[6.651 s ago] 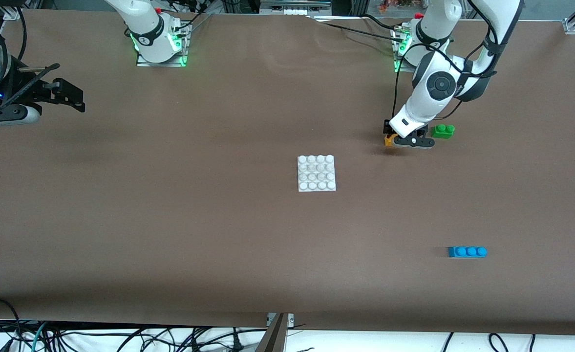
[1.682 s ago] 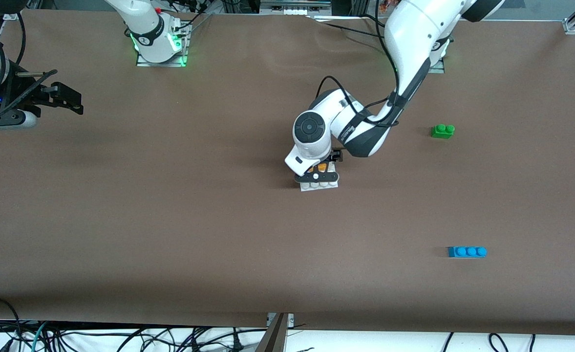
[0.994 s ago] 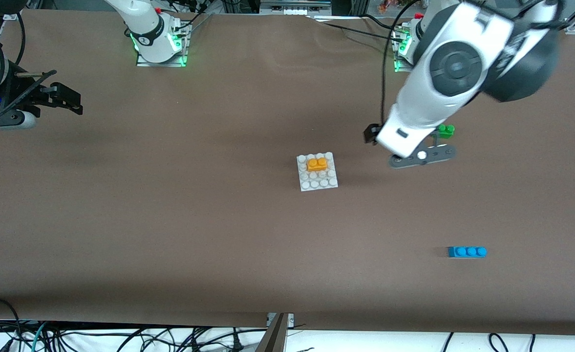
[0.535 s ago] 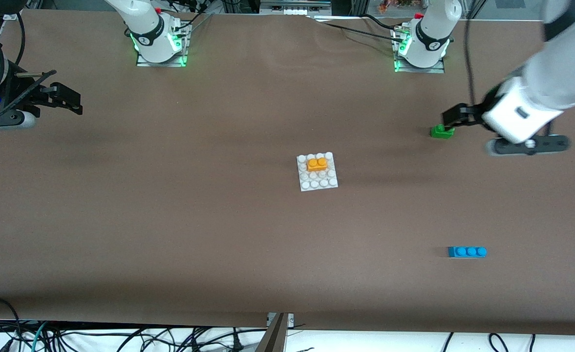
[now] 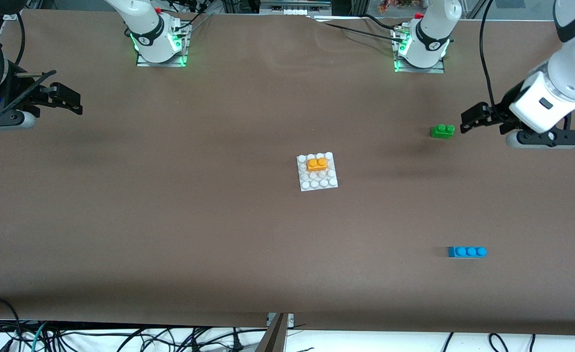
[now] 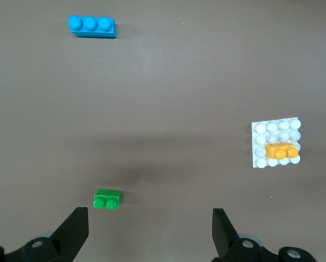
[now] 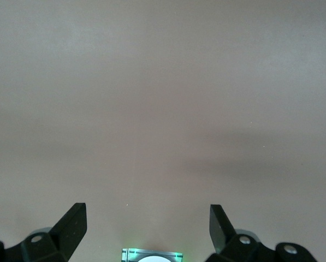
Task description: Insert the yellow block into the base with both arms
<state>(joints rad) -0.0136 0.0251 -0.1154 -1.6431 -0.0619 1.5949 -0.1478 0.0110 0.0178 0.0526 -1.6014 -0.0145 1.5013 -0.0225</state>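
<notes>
- Nearest the front camera, toward the left arm's end of the brown-covered desk (image 5: 170, 234), lies the long blue three-stud plastic brick (image 5: 467, 252), untouched; it has no part in this job, so it is likely just a spare.
- Farther from the camera, in the middle of the desk, sits the flat white square studded plastic base (image 5: 317, 172). The small orange-yellow two-stud plastic block (image 5: 317, 164) is on it, seated on the studs of the half farther from the camera, level and square with the grid. It looks pressed home, so the insertion reads as done.
- Farther still, toward the left arm's end, the small green two-stud plastic brick (image 5: 442, 130) rests flat on the desk, apart from everything.
- The left gripper (image 5: 482, 117) hangs in the air just beside the green brick, over bare desk, with its wrist pointing nearly straight down so the camera looks down on the desk. Its black fingers (image 6: 72, 232) stand spread wide with nothing between them. That pose suits an arm parked clear of the base.
- The right gripper (image 5: 60, 98) waits over the desk's edge at the right arm's end, well apart from all the bricks. Its fingers (image 7: 70, 224) are also spread wide and empty, and its wrist view shows only bare desk.
</notes>
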